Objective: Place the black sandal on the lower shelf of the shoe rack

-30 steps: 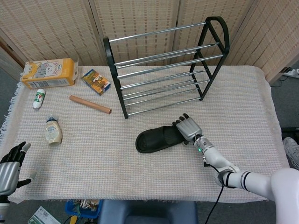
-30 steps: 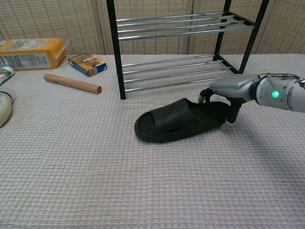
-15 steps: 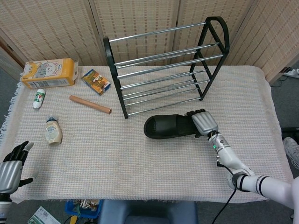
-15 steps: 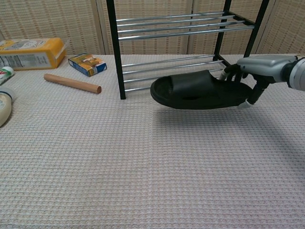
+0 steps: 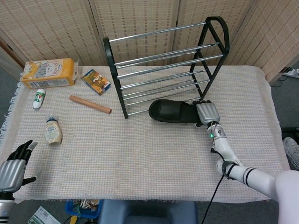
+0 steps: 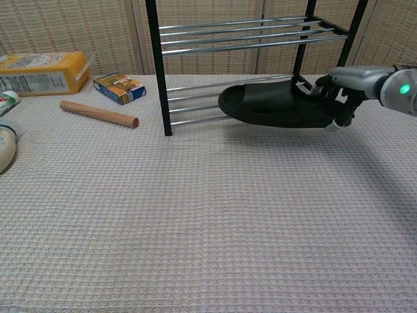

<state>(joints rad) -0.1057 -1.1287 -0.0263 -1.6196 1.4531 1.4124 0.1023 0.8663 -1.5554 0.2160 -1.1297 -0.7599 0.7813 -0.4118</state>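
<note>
My right hand [image 5: 206,113] [image 6: 345,88] grips the heel of the black sandal [image 5: 171,111] [image 6: 273,105] and holds it off the table, toe pointing left, at the front of the shoe rack [image 5: 164,65] [image 6: 158,78]. In the chest view the sandal overlaps the front bars of the lower shelf [image 6: 202,104]; whether it touches them I cannot tell. My left hand [image 5: 13,170] hangs off the near left corner of the table with fingers apart, holding nothing.
Left of the rack lie a brown rod [image 5: 90,104] [image 6: 99,113], a small blue-orange box [image 5: 96,81] [image 6: 119,88], a yellow carton [image 5: 49,73] [image 6: 43,72], a small white tube [image 5: 39,98] and a squeeze bottle [image 5: 53,130].
My right hand has lifted the sandal from the table and carried it back and up to the front of the rack's lower shelf. The left hand has barely shifted.
</note>
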